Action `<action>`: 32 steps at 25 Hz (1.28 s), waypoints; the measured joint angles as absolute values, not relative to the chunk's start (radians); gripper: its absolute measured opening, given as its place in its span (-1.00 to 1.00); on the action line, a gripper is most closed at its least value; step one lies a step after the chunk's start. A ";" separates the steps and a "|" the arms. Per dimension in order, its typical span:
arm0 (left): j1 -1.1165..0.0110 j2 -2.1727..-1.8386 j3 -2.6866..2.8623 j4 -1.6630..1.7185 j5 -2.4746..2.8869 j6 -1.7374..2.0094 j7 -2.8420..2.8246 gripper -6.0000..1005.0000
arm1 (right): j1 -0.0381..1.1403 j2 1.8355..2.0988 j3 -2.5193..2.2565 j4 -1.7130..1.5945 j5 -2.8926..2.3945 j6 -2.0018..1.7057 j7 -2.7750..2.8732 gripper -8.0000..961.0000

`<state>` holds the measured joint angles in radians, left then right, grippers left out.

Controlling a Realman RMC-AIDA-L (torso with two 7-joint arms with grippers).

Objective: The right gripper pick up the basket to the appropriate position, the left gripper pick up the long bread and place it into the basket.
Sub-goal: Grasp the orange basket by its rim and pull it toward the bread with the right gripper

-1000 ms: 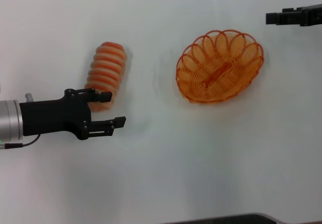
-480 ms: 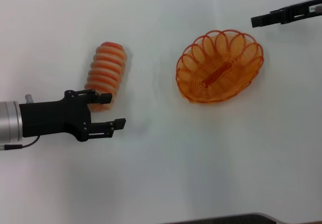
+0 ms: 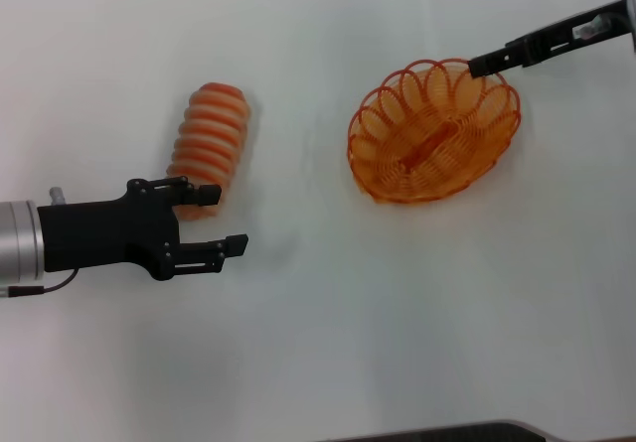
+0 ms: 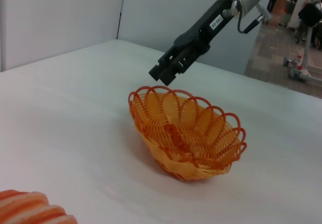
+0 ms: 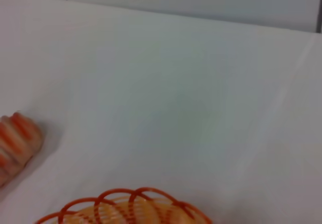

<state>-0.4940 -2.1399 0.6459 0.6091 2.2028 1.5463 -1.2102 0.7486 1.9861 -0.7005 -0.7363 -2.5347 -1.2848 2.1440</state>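
The long bread (image 3: pixel 210 141), ridged orange with cream stripes, lies on the white table at the left. My left gripper (image 3: pixel 220 219) is open and empty just in front of the bread's near end, with one fingertip (image 3: pixel 206 193) overlapping that end in the head view. The orange wire basket (image 3: pixel 434 131) stands empty at the right. My right gripper (image 3: pixel 481 64) reaches in from the upper right and hovers over the basket's far right rim. The left wrist view shows the basket (image 4: pixel 186 136), the right gripper (image 4: pixel 164 72) above its rim, and a bit of bread (image 4: pixel 31 210).
The white table (image 3: pixel 328 323) stretches between the bread and the basket. A dark edge (image 3: pixel 457 432) runs along the near side. The right wrist view shows the basket rim (image 5: pixel 126 207) and the bread's end (image 5: pixel 15 141). Grey wall panels (image 4: pixel 60 17) stand behind the table.
My right gripper has moved left and down from the far right corner to the basket's far right rim. The left arm, the bread and the basket have not moved.
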 joint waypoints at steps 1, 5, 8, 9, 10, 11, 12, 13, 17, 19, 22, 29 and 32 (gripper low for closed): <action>-0.494 -2.140 0.647 0.609 2.203 1.546 -1.210 0.52 | 0.749 1.988 -0.708 -0.732 -2.535 -1.282 2.146 0.59; -0.495 -2.141 0.654 0.608 2.203 1.546 -1.210 0.52 | 0.752 1.990 -0.743 -0.704 -2.535 -1.264 2.149 0.59; -0.496 -2.141 0.655 0.607 2.203 1.544 -1.209 0.52 | 0.755 1.990 -0.770 -0.687 -2.536 -1.247 2.149 0.59; -0.497 -2.141 0.655 0.606 2.203 1.544 -1.208 0.52 | 0.756 1.993 -0.785 -0.678 -2.536 -1.235 2.149 0.59; -0.497 -2.142 0.655 0.606 2.203 1.544 -1.208 0.52 | 0.756 1.993 -0.785 -0.678 -2.536 -1.235 2.149 0.59; -0.498 -2.142 0.655 0.606 2.203 1.544 -1.208 0.52 | 0.757 1.993 -0.790 -0.675 -2.536 -1.229 2.149 0.59; -0.498 -2.142 0.655 0.605 2.203 1.544 -1.208 0.52 | 0.757 1.994 -0.793 -0.673 -2.536 -1.226 2.149 0.59; -0.498 -2.142 0.655 0.605 2.203 1.544 -1.208 0.52 | 0.757 1.994 -0.795 -0.672 -2.536 -1.222 2.149 0.59; -0.495 -2.144 0.655 0.605 2.203 1.545 -1.208 0.52 | 0.758 1.994 -0.797 -0.666 -2.536 -1.210 2.149 0.59; -0.494 -2.145 0.655 0.604 2.203 1.543 -1.208 0.52 | 0.759 1.994 -0.797 -0.661 -2.536 -1.202 2.152 0.59; -0.493 -2.146 0.655 0.604 2.203 1.539 -1.207 0.52 | 0.760 1.994 -0.799 -0.660 -2.547 -1.190 2.166 0.57; -0.494 -2.146 0.658 0.604 2.203 1.538 -1.206 0.52 | 0.761 2.001 -0.824 -0.660 -2.560 -1.153 2.201 0.28; -0.495 -2.146 0.658 0.604 2.203 1.537 -1.205 0.52 | 0.761 2.006 -0.848 -0.660 -2.560 -1.148 2.201 0.02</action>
<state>-0.4949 -2.1461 0.6581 0.6043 2.2028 1.5369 -1.2054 0.7613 2.0059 -0.8485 -0.6596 -2.5603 -1.1477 2.2011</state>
